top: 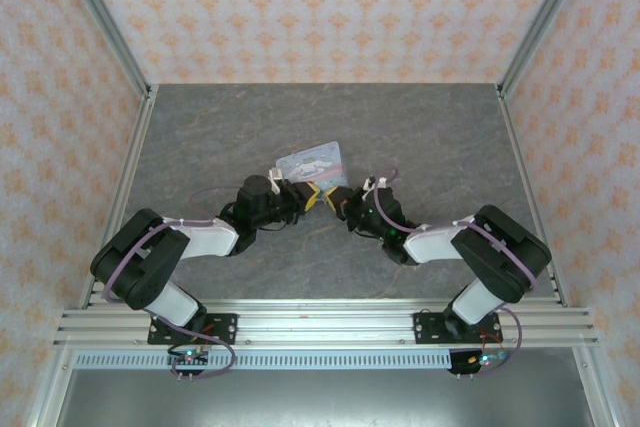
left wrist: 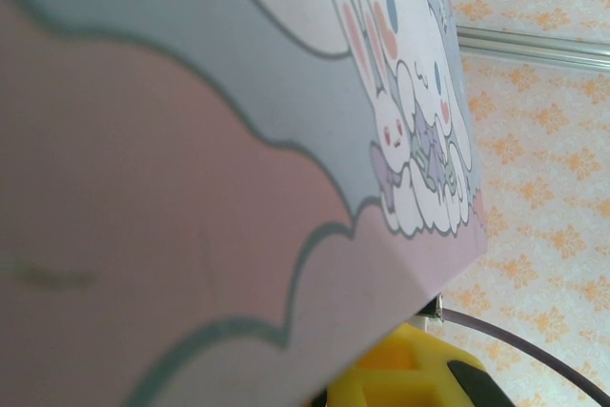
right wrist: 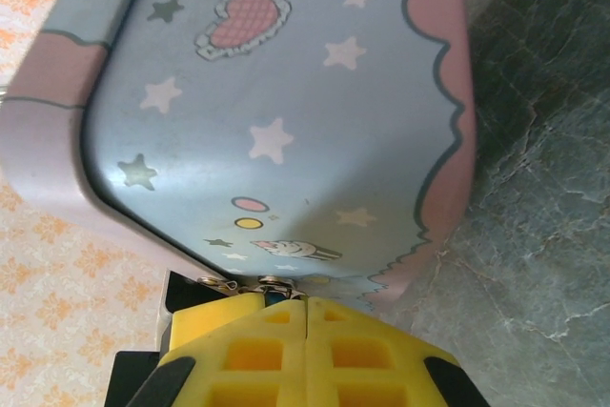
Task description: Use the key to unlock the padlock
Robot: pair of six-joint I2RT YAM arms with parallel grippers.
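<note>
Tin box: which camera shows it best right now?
Right wrist. The tin box is sharp there: starry blue face, pink side wall, rounded corner, small metal fittings at its lower edge just above the right gripper. Left wrist sees its bunny-printed side very close, partly blurred. Top external shows it small.

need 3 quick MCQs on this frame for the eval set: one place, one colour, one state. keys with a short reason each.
1. Where is the tin in the top view?
A. far-left corner
B. middle of the table
C. against the near rail

2. What colour are the right gripper fingers?
A. yellow
B. red
C. green

3. How do that gripper's jaws stand?
A. wide apart
B. pressed together
C. one missing

Key: 1 B, the top view shows it roughly centred on the grey surface. 2 A, yellow blocks sit at the bottom of the right wrist view. 3 B, only a thin seam runs between them.
</note>
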